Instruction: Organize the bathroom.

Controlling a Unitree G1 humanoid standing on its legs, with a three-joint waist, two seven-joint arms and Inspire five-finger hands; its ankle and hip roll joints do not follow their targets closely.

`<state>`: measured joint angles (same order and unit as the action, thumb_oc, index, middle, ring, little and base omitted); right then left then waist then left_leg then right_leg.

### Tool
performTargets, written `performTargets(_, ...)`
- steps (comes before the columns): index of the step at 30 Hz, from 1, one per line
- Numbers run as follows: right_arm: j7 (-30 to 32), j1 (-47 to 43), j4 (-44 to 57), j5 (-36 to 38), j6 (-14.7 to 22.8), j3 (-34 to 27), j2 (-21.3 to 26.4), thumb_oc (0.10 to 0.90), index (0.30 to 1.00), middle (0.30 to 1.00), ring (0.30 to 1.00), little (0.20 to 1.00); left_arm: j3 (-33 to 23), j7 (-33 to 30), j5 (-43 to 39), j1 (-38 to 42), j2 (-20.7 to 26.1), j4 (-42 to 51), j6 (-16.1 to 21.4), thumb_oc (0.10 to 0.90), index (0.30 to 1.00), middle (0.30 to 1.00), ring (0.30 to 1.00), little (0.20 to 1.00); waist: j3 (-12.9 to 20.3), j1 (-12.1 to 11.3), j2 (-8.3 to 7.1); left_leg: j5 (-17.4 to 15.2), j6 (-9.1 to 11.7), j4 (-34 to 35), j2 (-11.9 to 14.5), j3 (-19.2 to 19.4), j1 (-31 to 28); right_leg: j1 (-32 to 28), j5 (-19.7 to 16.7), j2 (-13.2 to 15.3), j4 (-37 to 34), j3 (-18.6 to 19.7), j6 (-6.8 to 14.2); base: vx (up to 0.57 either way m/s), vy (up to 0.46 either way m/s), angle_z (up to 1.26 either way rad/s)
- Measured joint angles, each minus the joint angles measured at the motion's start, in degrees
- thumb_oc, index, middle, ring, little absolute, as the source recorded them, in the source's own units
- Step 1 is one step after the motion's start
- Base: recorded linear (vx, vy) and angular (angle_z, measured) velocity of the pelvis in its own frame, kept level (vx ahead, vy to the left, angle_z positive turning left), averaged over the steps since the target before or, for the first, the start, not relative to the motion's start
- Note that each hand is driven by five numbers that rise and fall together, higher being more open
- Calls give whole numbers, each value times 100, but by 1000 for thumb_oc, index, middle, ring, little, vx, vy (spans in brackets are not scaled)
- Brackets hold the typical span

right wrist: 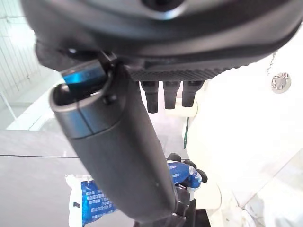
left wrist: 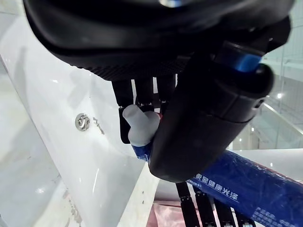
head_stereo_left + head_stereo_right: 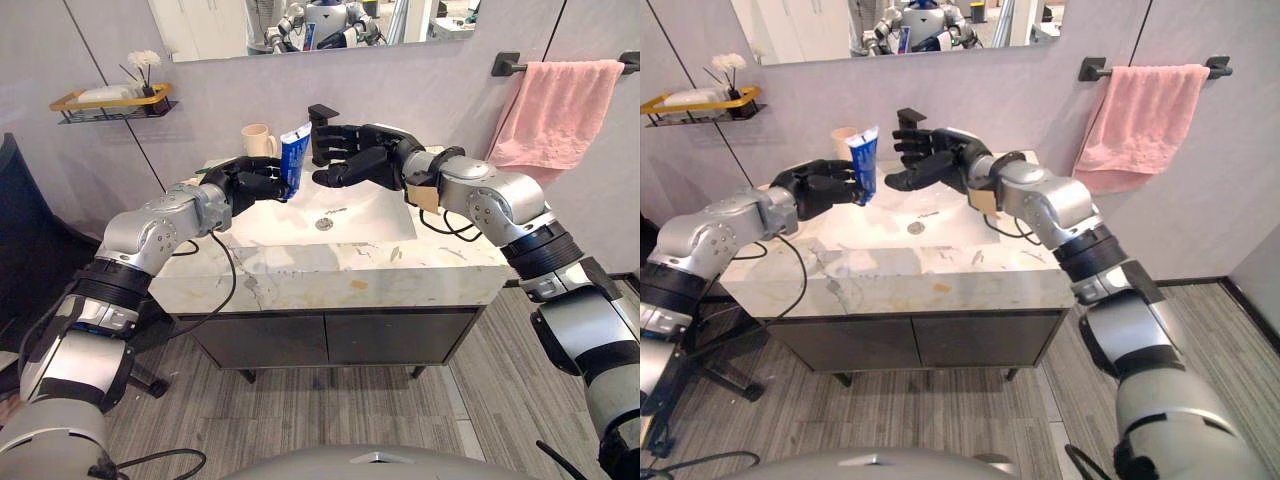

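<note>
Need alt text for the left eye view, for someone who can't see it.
Over a white marble sink, the left hand holds a blue toothpaste tube upright; the open right hand is beside it. A cream mug stands behind, and a pink towel hangs at right.

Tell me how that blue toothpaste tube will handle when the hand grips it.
The tube is probably soft and will dent where the left hand curls round it. Its flat crimped end points up and its cap down, so it may sag or slip. It looks light.

Pink towel (image 3: 556, 110) on bar, mirror (image 3: 310, 25), wall shelf (image 3: 108, 104)
</note>
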<state>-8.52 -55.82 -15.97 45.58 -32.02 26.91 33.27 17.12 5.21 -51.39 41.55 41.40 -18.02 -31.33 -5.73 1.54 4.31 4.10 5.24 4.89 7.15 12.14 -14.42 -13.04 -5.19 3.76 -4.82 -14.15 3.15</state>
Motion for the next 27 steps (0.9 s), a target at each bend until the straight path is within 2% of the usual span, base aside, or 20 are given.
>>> performTargets(19, 299, -2, 0, 46, 35, -3, -236, 800, 900, 900, 900, 900, 2, 25, -1, 0, -12, 0, -23, 400, 300, 300, 300, 300, 0, 2, 0, -3, 1, 0, 0, 0, 4, 4, 2, -1, -1, 1, 0, 0, 0, 0)
performTargets(27, 397, -4, 0, 40, 138, -3, -270, 800, 900, 900, 900, 900, 4, 68, -5, 0, -29, -5, -287, 400, 300, 300, 300, 300, 0, -25, 0, -3, 0, -1, -1, -2, 1, 2, 0, -1, -1, 1, -1, 0, 0, 0)
